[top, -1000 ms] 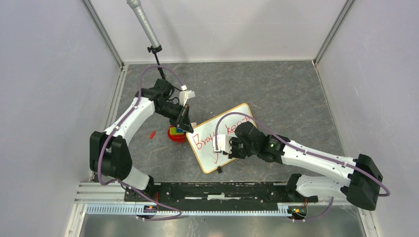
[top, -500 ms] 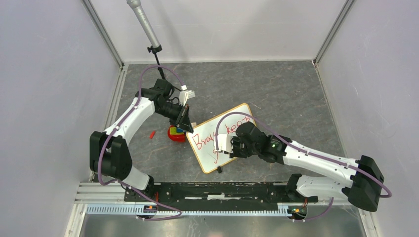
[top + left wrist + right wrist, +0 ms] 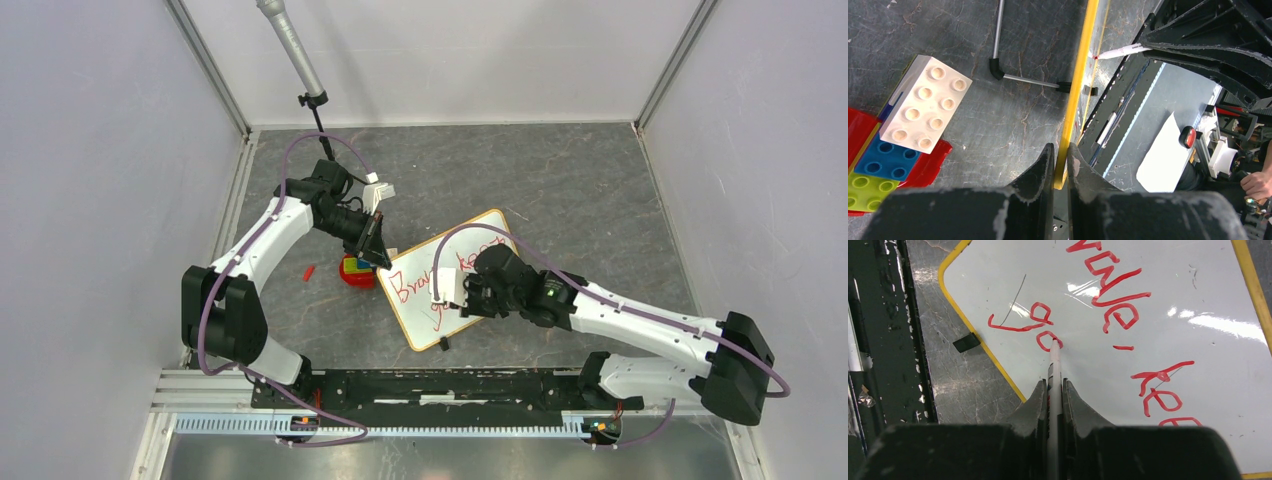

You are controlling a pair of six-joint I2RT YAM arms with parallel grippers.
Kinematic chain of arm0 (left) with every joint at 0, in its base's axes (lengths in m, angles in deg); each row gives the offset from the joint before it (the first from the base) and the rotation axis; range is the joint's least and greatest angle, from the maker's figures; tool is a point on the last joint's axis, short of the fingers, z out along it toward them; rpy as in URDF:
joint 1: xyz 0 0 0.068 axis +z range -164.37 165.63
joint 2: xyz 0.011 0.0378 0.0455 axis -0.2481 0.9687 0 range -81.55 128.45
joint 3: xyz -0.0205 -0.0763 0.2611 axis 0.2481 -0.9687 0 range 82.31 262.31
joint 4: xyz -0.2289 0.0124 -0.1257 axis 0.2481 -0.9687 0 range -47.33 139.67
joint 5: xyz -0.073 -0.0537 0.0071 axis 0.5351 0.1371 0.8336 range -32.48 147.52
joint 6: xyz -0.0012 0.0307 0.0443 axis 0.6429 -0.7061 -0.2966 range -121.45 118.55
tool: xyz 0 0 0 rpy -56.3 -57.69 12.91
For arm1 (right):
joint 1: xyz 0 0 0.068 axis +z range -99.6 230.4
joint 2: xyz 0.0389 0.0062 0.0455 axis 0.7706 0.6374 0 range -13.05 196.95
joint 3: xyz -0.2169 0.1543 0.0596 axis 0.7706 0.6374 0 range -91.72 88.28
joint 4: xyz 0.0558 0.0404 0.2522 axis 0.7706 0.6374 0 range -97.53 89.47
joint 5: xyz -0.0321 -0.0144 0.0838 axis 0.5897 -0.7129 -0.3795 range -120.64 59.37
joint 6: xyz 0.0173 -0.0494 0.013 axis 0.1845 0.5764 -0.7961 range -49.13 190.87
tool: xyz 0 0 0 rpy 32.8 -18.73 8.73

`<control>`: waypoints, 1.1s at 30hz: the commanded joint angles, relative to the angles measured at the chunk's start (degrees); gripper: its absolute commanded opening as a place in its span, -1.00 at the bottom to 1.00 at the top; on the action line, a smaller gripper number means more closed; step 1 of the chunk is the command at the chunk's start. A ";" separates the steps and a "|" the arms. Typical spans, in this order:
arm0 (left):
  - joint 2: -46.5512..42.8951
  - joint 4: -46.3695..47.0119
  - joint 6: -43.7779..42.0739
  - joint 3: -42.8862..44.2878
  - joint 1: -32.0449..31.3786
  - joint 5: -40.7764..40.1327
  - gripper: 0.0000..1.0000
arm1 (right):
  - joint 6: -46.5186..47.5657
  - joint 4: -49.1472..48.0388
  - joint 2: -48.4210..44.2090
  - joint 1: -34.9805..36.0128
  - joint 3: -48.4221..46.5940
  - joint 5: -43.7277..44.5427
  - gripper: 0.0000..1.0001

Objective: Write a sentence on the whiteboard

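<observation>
right hand (image 3: 1054, 386), clamped on a marker (image 3: 1053, 365), has crept along the sentence (image 3: 1108, 295), second line now "go", on the whiteboard (image 3: 1198, 305) mid-table (image 3: 560, 180), its edge pinched tight in the left hand (image 3: 1060, 150); writing looks unfinished.

From above the right arm (image 3: 620, 315) covers the right part of the whiteboard (image 3: 410, 316) and some of the sentence (image 3: 410, 284) (its lower line barely shows), while the right wrist view cuts the first word at the upper edge.
</observation>
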 commanded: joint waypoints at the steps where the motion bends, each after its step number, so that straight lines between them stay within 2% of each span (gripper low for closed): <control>1: 0.43 2.47 -0.92 -0.26 -0.09 -3.37 -0.95 | -0.36 -1.63 0.65 0.64 -1.72 -1.04 -1.00; 14: 0.34 2.43 -0.87 -0.18 -0.11 -3.10 -0.95 | -0.70 0.22 -5.09 -2.96 0.76 -3.77 -1.00; 24: 0.23 2.41 -1.03 -0.14 -0.10 -3.18 -0.95 | -0.70 -0.43 -2.29 -2.95 1.35 -1.66 -1.00; 33: 0.63 2.51 -1.19 -0.15 -0.11 -3.19 -0.95 | -1.32 -1.01 -2.84 -3.30 2.38 4.18 -1.00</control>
